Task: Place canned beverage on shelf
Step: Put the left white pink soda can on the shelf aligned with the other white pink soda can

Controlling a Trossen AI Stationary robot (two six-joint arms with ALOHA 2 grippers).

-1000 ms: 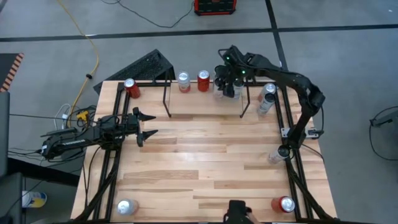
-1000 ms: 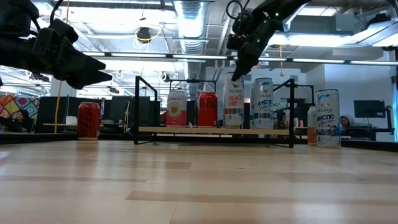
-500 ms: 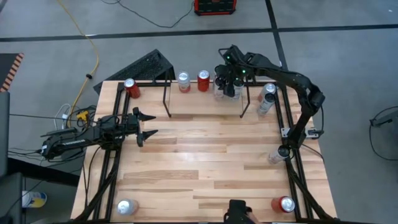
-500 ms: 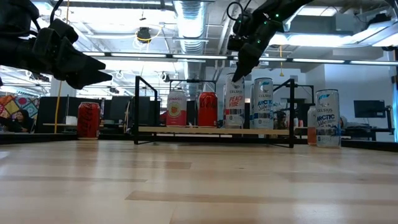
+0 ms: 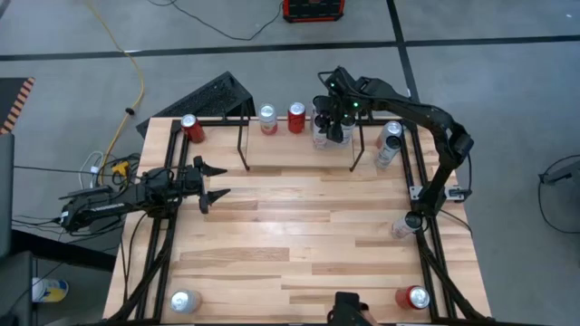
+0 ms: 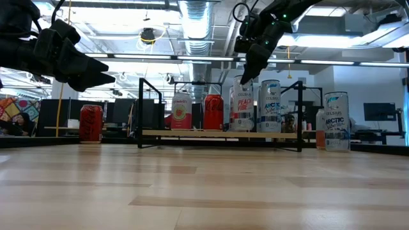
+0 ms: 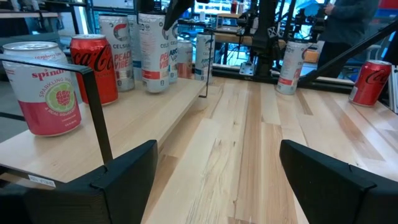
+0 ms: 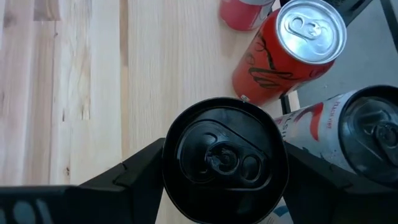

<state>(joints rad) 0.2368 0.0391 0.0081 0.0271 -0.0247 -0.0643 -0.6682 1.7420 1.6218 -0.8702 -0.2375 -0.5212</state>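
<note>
The shelf (image 5: 299,152) stands at the table's far edge, a light wood board on thin black rods. On the board, from left to right, stand a pink-and-white can (image 5: 267,118), a red cola can (image 5: 296,116) and tall white cans. My right gripper (image 5: 332,125) comes down over the shelf's right part, shut on a tall black-topped can (image 8: 224,158) that stands on the board (image 7: 155,118). A second tall can (image 8: 367,130) stands close beside it. My left gripper (image 5: 217,181) waits open and level over the table's left side, touching nothing. My right gripper pinches the tall can between its two fingers, one on each side of the can's upper wall (image 8: 169,163), just under the rim. The fingers come from above, slanting down from the far side (image 6: 246,71). The can stays upright, its base on the shelf's board.
A red can (image 5: 188,127) stands at the far left corner. A silver-topped can (image 5: 184,301) is near left and a red one (image 5: 417,297) near right. Three more cans (image 5: 390,140) (image 5: 403,226) stand along the right rail. Black rails line both sides. People show in the room behind.
</note>
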